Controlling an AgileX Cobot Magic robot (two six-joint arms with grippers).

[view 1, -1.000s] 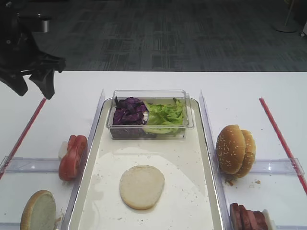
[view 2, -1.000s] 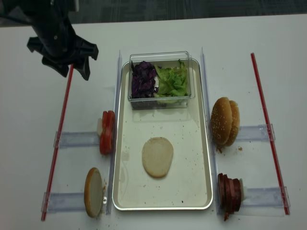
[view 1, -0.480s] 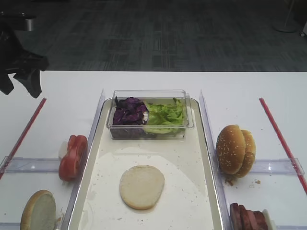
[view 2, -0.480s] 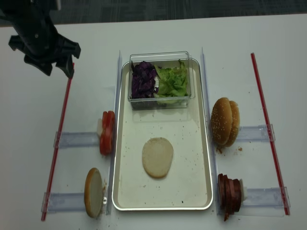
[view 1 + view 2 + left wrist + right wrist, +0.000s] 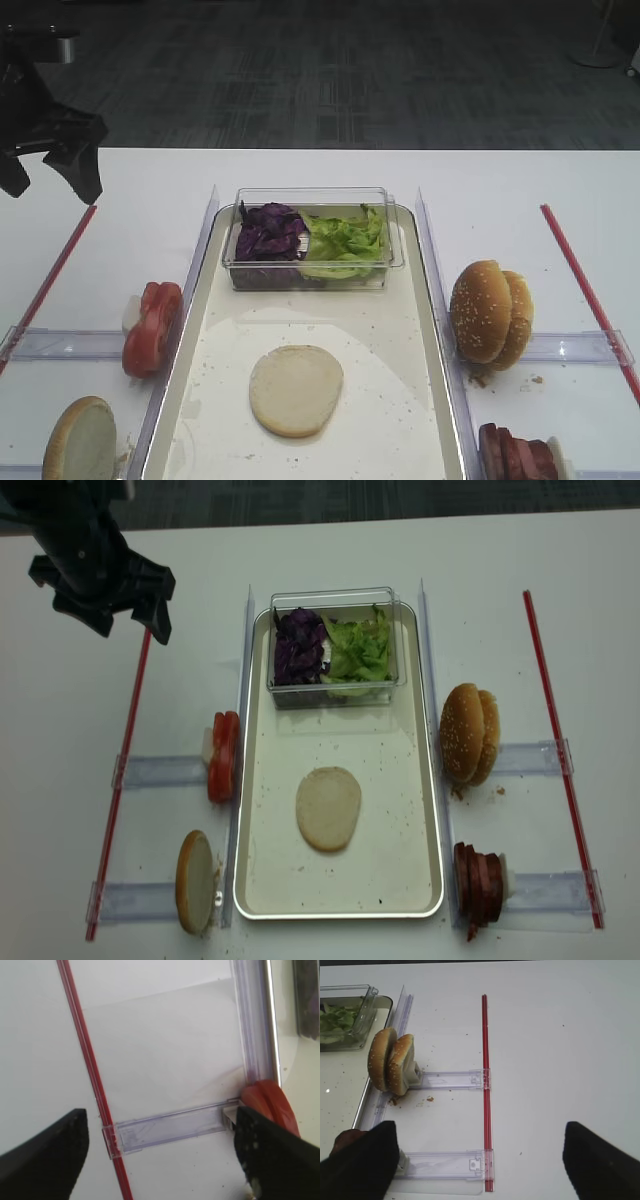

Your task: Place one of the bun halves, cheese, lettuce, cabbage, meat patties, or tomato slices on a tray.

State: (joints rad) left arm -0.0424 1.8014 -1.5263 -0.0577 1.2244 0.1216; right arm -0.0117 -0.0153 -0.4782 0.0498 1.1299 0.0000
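A flat bun half lies cut face up in the middle of the tray, alone, with nothing over it. At the tray's far end a clear tub holds cabbage and lettuce. Tomato slices and another bun half stand left of the tray; sesame buns and patties stand right. Red strips edge the white bench. The left claw hangs released and empty over the far left. The right claw is spread, empty. No writing shows.

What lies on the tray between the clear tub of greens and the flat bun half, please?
Nothing: only bare, crumb-specked tray separates the tub from the bun half, clearest in the realsense view.
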